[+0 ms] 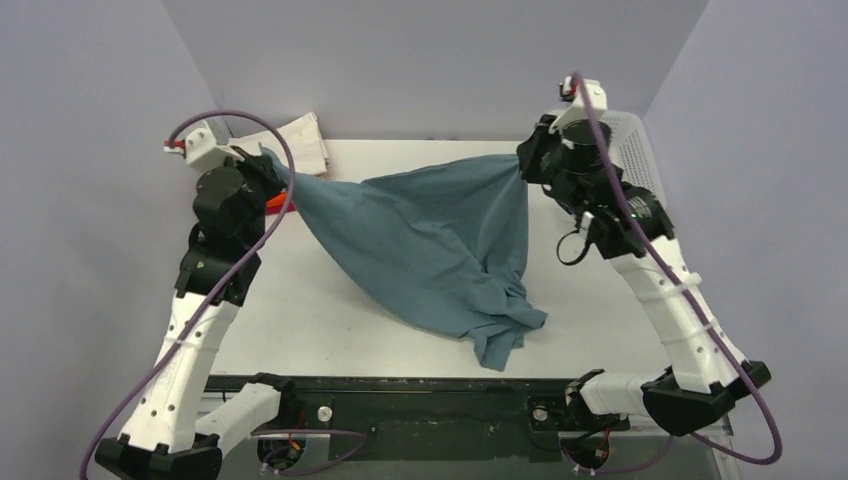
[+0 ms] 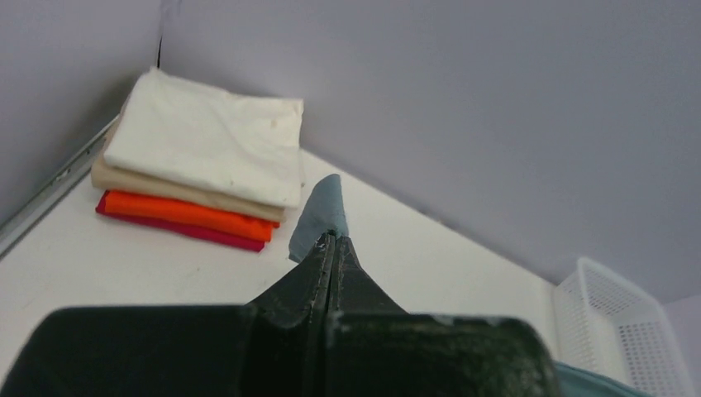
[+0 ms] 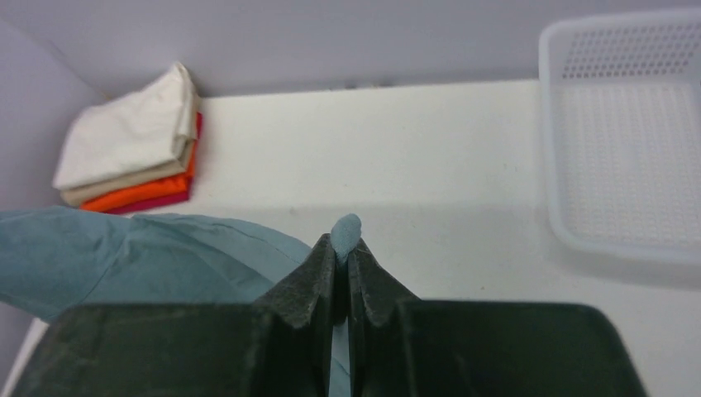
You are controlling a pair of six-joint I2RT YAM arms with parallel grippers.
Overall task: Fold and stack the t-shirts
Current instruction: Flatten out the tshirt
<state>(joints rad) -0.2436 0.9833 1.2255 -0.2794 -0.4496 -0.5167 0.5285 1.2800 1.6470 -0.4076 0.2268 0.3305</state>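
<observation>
A large teal-blue t-shirt (image 1: 430, 240) hangs stretched between my two grippers, its lower end bunched on the table near the front. My left gripper (image 1: 266, 160) is shut on one corner at the back left; a tip of teal cloth (image 2: 321, 217) sticks out past its fingertips. At the back right my right gripper (image 1: 522, 165) is shut on the other corner, a small teal nub (image 3: 345, 232) showing between its tips. A stack of folded t-shirts (image 2: 202, 157), cream on top, then tan, orange and red, lies in the back left corner.
A white mesh basket (image 3: 628, 141) stands at the back right, behind the right arm. The walls close in on three sides. The white table (image 1: 300, 300) runs to a dark front rail where the arm bases sit.
</observation>
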